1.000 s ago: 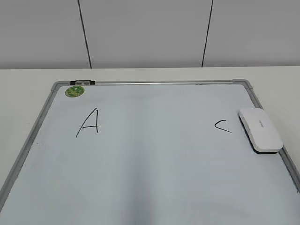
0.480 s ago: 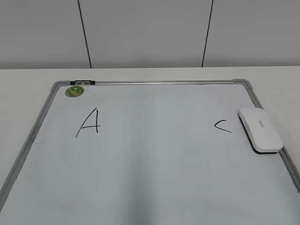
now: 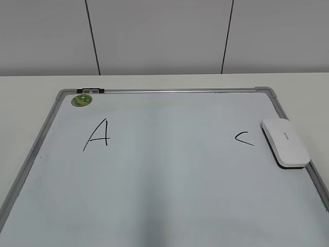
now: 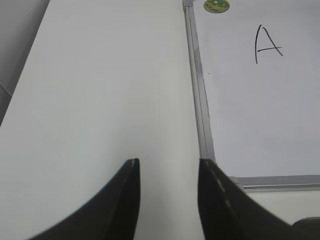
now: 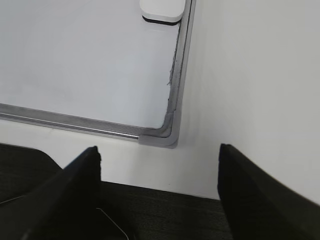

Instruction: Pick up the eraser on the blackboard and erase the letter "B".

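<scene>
The white eraser (image 3: 286, 142) lies flat on the right edge of the whiteboard (image 3: 169, 175), just right of a small black "C" (image 3: 244, 138). Its near end shows at the top of the right wrist view (image 5: 161, 10). No letter "B" shows in any view; the board's middle is blank. My left gripper (image 4: 167, 162) is open and empty over the table, left of the board's near left corner (image 4: 220, 175). My right gripper (image 5: 159, 147) is wide open and empty, near the board's near right corner (image 5: 167, 135). Neither gripper shows in the exterior view.
A black "A" (image 3: 97, 135) and a round green sticker (image 3: 81, 100) are on the board's left part, also in the left wrist view (image 4: 267, 44). White table (image 4: 100, 90) surrounds the board. A dark surface (image 5: 165, 215) lies below the right gripper.
</scene>
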Robot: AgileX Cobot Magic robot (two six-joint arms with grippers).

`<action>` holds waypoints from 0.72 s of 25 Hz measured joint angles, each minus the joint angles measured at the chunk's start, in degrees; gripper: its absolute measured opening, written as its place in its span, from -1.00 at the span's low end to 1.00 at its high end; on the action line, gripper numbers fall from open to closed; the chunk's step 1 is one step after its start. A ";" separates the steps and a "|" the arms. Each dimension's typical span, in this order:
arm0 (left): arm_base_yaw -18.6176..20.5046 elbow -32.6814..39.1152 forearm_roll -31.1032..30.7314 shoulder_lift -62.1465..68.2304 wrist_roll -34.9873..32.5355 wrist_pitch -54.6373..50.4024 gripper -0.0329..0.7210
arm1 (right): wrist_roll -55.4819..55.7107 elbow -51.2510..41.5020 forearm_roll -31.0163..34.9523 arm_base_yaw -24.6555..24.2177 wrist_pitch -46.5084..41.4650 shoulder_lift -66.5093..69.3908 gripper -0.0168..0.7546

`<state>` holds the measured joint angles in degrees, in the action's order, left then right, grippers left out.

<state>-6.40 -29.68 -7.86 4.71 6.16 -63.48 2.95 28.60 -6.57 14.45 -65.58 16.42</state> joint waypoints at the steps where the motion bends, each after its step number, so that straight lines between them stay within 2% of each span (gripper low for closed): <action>1: 0.00 0.00 0.58 0.00 -0.15 0.00 -0.13 | 0.00 0.00 0.23 0.00 0.00 0.00 0.45; 10: -1.75 0.00 1.21 0.00 -0.45 0.00 -0.14 | 0.00 0.00 0.56 0.00 0.10 -0.10 0.44; 18: -1.75 0.00 1.31 -0.11 -0.45 0.09 -0.17 | -0.09 0.00 0.56 0.00 0.10 -0.10 0.44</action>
<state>-8.15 -29.68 -6.55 4.60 5.71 -63.40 2.86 28.60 -6.00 14.45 -65.49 16.32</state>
